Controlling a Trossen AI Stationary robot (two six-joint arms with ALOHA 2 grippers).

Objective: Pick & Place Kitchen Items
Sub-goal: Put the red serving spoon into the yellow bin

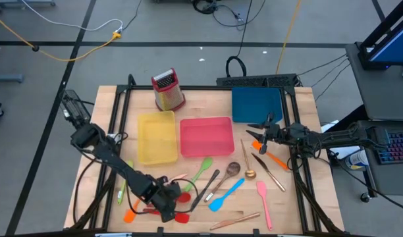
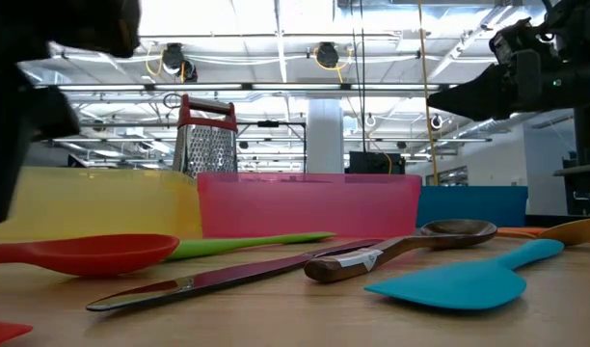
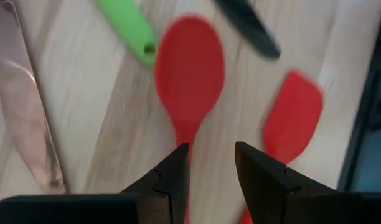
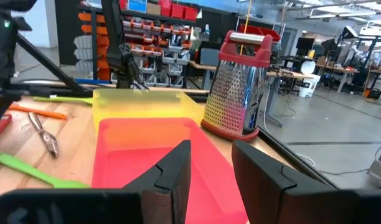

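- While the left gripper (image 1: 167, 203) hangs low over the utensil heap by the front-left corner of the tabletop (image 1: 208, 99), its jaws stand parted with nothing between them.
- Seen from the left wrist, the red spoon (image 3: 189, 81) lies straight ahead: bowl away from the jaws, handle running back into the gap between the fingertips (image 3: 178, 163), long axis in line with the reach.
- Judged from that, a drop and a squeeze across the handle is what the pick calls for; the left arm is by far the nearer.
- Close beside the spoon lie a red spatula (image 3: 294, 118), a green handle (image 3: 129, 28) and a copper-coloured knife (image 3: 21, 99), all of which could be nudged.
- Over by the right edge, near the blue tray (image 1: 256, 104), the right gripper (image 1: 259, 129) waits, jaws apart and empty, pointing across the pink tray (image 4: 159, 149) toward the box grater (image 4: 240, 87).
- Hidden: the spoon's handle end passes out of sight between the fingers, and I cannot tell whether they touch it; from above, the arm covers the spoon's handle.
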